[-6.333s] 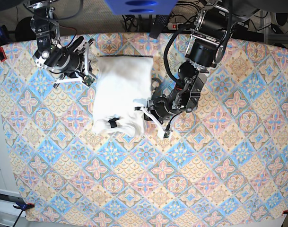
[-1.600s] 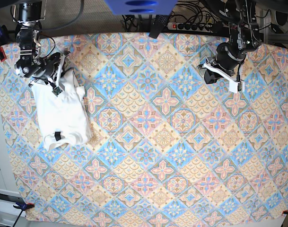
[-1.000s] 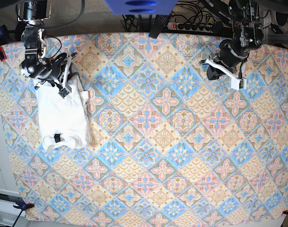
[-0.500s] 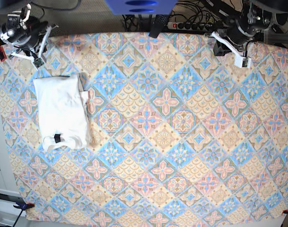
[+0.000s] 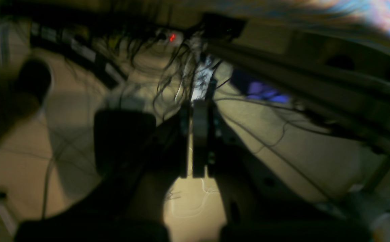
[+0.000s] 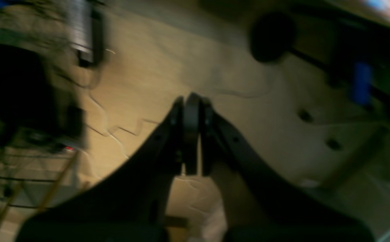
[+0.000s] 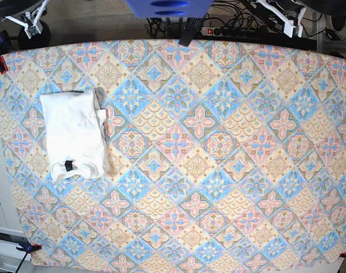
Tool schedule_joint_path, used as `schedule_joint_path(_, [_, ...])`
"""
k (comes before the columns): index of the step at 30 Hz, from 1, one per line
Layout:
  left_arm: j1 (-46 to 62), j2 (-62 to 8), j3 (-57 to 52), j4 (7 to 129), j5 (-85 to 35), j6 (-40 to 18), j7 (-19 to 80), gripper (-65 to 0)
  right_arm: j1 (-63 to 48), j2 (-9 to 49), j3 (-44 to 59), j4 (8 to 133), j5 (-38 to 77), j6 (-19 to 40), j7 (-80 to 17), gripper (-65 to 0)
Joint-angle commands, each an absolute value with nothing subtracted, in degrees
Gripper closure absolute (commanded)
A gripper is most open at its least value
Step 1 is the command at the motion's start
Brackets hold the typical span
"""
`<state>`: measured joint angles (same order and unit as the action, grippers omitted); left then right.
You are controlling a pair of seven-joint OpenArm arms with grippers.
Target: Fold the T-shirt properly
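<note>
In the left wrist view, the left gripper [image 5: 195, 134] was pressed closed with nothing between its jaws, aimed past the tablecloth [image 5: 383, 13] at blurred cables and a small red light; no T-shirt appeared, and nothing there could be read.

In the right wrist view, the right gripper [image 6: 191, 134] was likewise closed and empty, over a dim floor beyond the tablecloth's edge; motion blur left no legible writing.

In the base view, the T-shirt [image 7: 73, 133] lay as a compact white rectangle on the tablecloth [image 7: 218, 170] toward its left edge, plain side up, with a small dark tag near its lower edge. No print or lettering showed. Both arms sat just off the tablecloth's far corners, so the folding looked finished, with little or nothing left.
</note>
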<state>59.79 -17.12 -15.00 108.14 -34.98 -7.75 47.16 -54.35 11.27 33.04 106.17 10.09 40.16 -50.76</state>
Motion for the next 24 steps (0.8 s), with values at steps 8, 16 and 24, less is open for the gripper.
schedule_joint_path(8, [53.14, -15.78, -7.43, 82.42, -24.57, -7.96, 30.46, -0.6, -52.18, 11.56, 32.84, 88.75, 9.63, 40.0, -49.45, 0.0])
schedule_joint_path(16, [38.99, -15.34, 4.09, 54.81, -22.9, -7.87, 17.89, -0.6, -41.27, 11.74, 24.66, 62.02, 8.57, 40.0, -38.9, 0.0])
schedule_joint_path(24, [22.46, -13.93, 19.65, 25.45, -22.99, -7.69, -0.75, -0.7, -29.85, 11.47, 23.08, 33.8, -3.65, 40.0, -15.96, 0.0])
